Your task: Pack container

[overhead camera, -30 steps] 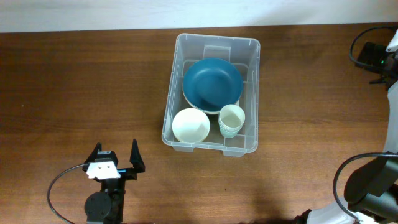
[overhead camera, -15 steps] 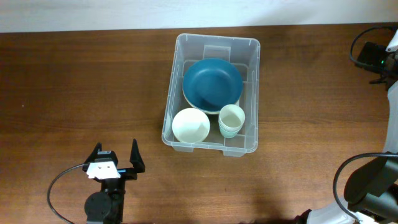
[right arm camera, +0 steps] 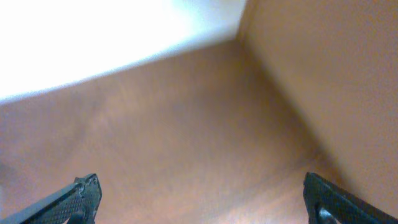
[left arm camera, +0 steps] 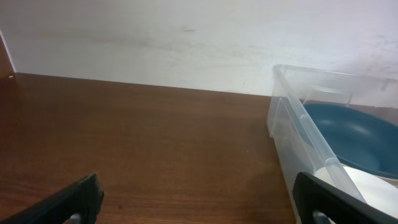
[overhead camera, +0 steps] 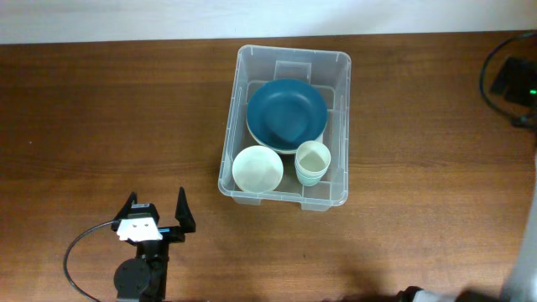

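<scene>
Nearest to us, the left gripper sits low over the table by the front edge, its two black fingers spread as wide as they go with only bare wood between them; a black cable loops away from its base. The right gripper we can make out in its wrist view, which is blurred: both tips stand at the bottom corners, far apart, nothing between them, brown wood and a white patch beyond. Further back, to the right of the left gripper and well apart from it, the container stands upright at the middle of the table. Inside it, along the near wall, we see a white bowl on the left and a stack of pale cups just beside it on the right. Behind them a dark blue plate fills the far half, resting on a paler plate whose rim shows at its near edge. Past the container the table ends at a white wall, and the right gripper, black with a green light, is raised over the table at the far right corner
</scene>
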Motion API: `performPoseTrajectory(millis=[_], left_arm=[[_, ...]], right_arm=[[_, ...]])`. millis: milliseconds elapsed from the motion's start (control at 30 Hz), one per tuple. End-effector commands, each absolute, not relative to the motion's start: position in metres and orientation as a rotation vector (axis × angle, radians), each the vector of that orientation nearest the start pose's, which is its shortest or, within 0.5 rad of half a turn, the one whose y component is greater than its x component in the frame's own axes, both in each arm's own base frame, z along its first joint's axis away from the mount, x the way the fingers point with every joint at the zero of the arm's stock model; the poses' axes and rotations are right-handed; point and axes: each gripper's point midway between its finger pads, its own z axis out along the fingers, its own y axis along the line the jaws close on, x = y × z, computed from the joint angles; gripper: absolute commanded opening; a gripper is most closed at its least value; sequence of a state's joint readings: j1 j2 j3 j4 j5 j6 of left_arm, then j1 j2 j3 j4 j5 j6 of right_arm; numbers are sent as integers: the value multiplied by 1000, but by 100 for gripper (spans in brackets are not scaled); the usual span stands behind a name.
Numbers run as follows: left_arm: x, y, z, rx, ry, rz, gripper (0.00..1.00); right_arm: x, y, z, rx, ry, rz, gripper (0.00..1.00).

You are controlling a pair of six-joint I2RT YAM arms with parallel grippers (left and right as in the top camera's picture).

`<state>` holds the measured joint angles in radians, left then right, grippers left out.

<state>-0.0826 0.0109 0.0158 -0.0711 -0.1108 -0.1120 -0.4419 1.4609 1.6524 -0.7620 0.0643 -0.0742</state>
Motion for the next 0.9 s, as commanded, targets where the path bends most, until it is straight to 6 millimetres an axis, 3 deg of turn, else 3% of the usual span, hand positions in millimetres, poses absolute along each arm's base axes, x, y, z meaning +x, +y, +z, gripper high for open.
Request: performPoseTrajectory(millis=[0,100,267,400,500,600,667,867], left_arm=[[246,-2,159,-92,1635,-50,100],[246,-2,159,-92,1635,-50,100],[246,-2,159,-92,1635,-50,100],[246,-2,159,-92,1635,-50,100],[246,-2,159,-92,1635,-50,100],[246,-2,159,-92,1635,-50,100],[246,-2,159,-92,1635,-50,100],[246,-2,159,-92,1635,-50,100]], right_arm=[[324,-141,452,343,1852,-372,99],[285,-99,491,255,1734,-326,99],[218,-58,517,174,1634,-290,99],[173,-37,506,111,1645,-225,99],[143,-20,471,33,1694,-152,99],[131,-14,439,3,1691,-121,99],[134,-13,420,2,1673,-119,99],[197,-11,350,-6,1600,-106,99]])
